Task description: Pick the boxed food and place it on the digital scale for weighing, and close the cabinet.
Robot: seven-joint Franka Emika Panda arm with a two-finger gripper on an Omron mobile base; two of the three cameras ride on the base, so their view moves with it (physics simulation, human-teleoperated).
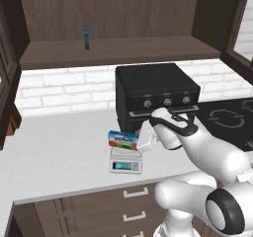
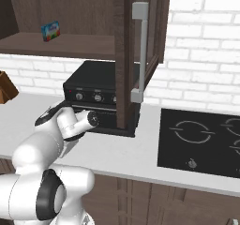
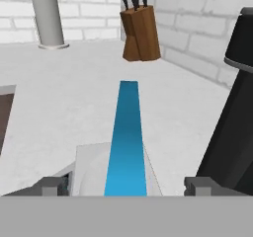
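Observation:
The boxed food is light blue with a white, red and green label. It stands on its long edge on the digital scale, whose teal display glows at the front. My gripper is right beside the box on its right. In the hand view the box's blue top edge runs between my fingertips above the white scale platform. The gripper is open, with gaps on both sides of the box. The dark brown cabinet is open, and its glass door with a silver bar handle swings out.
A thin dark-blue upright item stands on the cabinet shelf. A black toaster oven sits behind the scale, with a cooktop to its right. A knife block and a paper towel roll stand far left on the counter. Drawers lie below.

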